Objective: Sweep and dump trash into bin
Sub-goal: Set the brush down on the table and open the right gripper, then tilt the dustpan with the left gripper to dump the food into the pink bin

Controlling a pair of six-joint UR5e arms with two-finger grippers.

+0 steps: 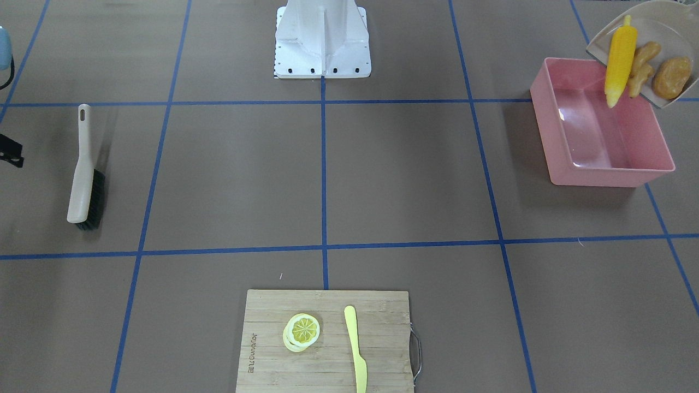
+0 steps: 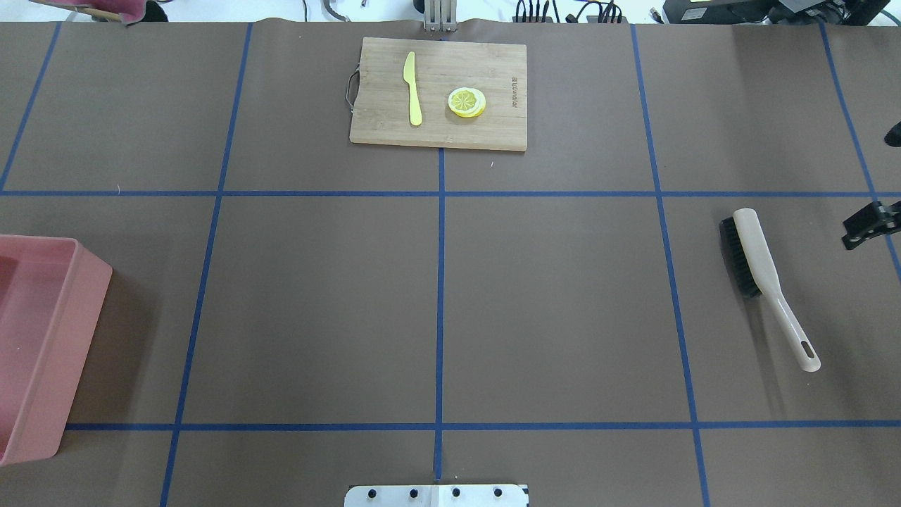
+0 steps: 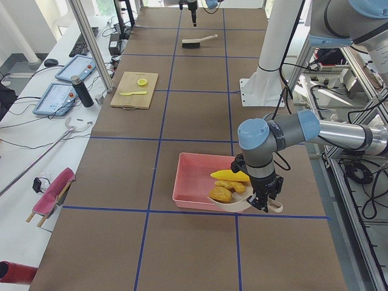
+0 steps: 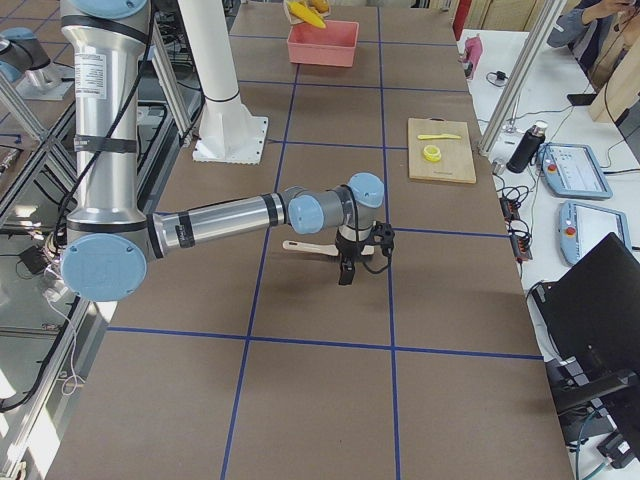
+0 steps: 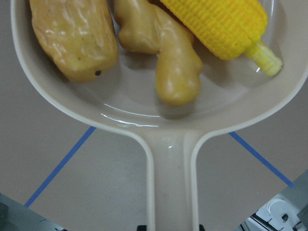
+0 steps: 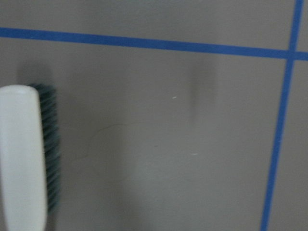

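My left gripper (image 3: 265, 203) is shut on the handle of the beige dustpan (image 5: 173, 183) and holds it tilted over the near end of the pink bin (image 1: 600, 164). The trash lies in the pan: the yellow corn cob (image 1: 621, 60), the tan ginger root (image 1: 641, 68) and the brown potato (image 1: 671, 76). The corn's tip hangs over the pan's lip above the bin. The bin's inside looks empty. My right gripper (image 4: 347, 265) hangs just above the table beside the brush (image 2: 767, 282), holding nothing. It is wide open.
A wooden cutting board (image 2: 394, 127) at the table's far middle carries a lemon slice (image 2: 467, 102) and a pale yellow knife (image 2: 412, 88). The robot's base plate (image 1: 322, 54) is at the near middle.
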